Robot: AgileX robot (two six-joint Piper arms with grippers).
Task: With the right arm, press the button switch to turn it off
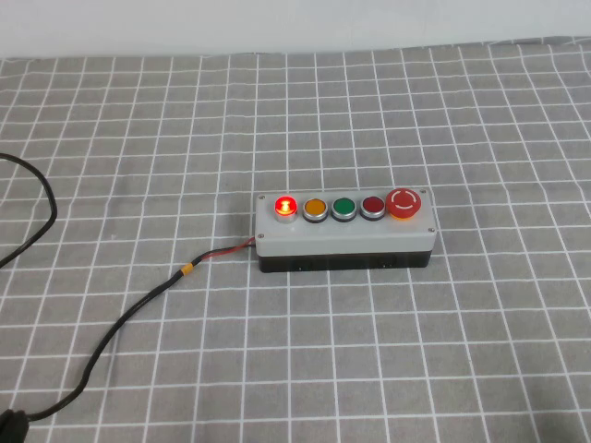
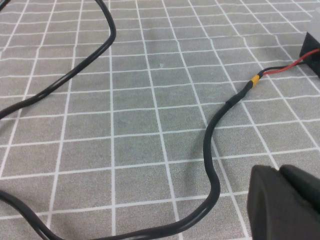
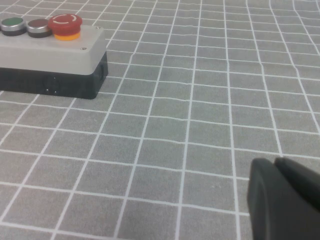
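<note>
The button switch point(image 1: 285, 206) glows bright red on its silver collar at the left end of the grey five-button box point(image 1: 343, 238), mid-table in the high view. Only the tip of my left gripper shows in that view, at the bottom left corner. My right gripper point(image 3: 278, 163) is shut and empty, low over the cloth, well off from the box's mushroom-button end point(image 3: 65, 26); the lit switch is out of the right wrist view. My left gripper point(image 2: 281, 170) is shut and empty over the cloth near the box's black cable point(image 2: 215, 130).
On the box sit orange point(image 1: 315, 209), green point(image 1: 343, 208), dark red point(image 1: 372, 207) buttons and a large red mushroom button point(image 1: 404, 202). The black cable point(image 1: 138, 309) runs from the box's left end toward the front left. A grey checked cloth covers the table.
</note>
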